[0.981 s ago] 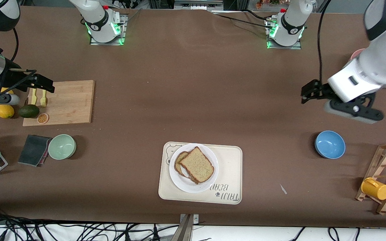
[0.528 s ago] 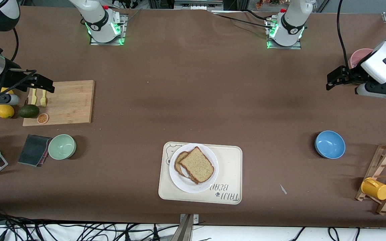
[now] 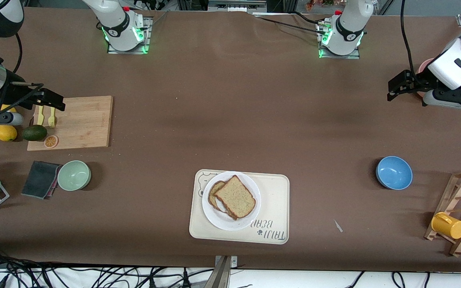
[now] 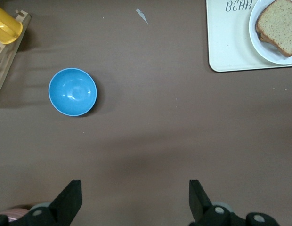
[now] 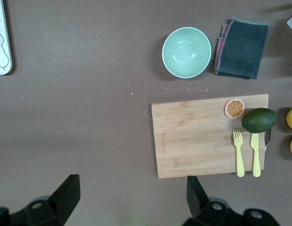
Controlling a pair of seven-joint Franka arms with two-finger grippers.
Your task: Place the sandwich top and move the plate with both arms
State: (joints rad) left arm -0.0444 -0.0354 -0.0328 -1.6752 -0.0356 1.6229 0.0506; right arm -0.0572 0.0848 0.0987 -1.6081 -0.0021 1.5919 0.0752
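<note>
The sandwich top [image 3: 235,197], a brown wholegrain slice, lies on another slice [image 3: 213,195] on the white plate [image 3: 222,222]. The plate stands on the cream bear tray [image 3: 276,192] near the front camera. The plate [image 4: 271,54] and top slice [image 4: 279,23] also show in the left wrist view. My left gripper [image 3: 396,86] is open and empty, up over bare table at the left arm's end; its jaws [image 4: 135,200] stand wide apart. My right gripper [image 3: 52,102] is open and empty over the wooden cutting board's [image 3: 82,122] edge at the right arm's end.
A blue bowl [image 3: 393,172], a wooden rack [image 3: 460,212] with a yellow cup [image 3: 448,225] and a pink cup [image 3: 423,65] are at the left arm's end. A green bowl [image 3: 74,175], dark cloth [image 3: 40,179], avocado [image 3: 35,133], lemon [image 3: 5,133] and yellow fork [image 5: 238,153] lie by the board.
My left gripper has drawn away from above the blue bowl toward the left arm's end and the pink cup. The right arm has not moved.
</note>
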